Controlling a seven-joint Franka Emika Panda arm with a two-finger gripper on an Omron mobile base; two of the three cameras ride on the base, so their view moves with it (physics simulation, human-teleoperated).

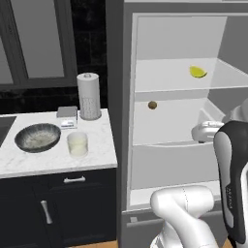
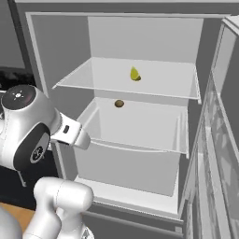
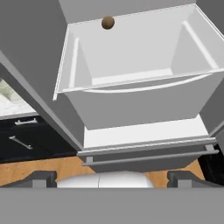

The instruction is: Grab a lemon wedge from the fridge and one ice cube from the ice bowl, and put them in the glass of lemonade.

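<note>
Now | hand [image 3: 112, 177] wide open, empty | lemon wedge [image 1: 197, 72] on fridge [image 1: 127, 121] shelf

A tall white paper towel roll [image 1: 89, 95] is standing upright at the back of the white marble counter [image 1: 97, 150], with a small flat grey box [image 1: 67, 113] lying just beside it. A small round brown item [image 1: 152, 105] is sitting at the far edge of the white drawer [image 3: 131, 61]. Dark cabinet fronts [image 1: 58, 208] with silver handles are showing below the counter.
</note>
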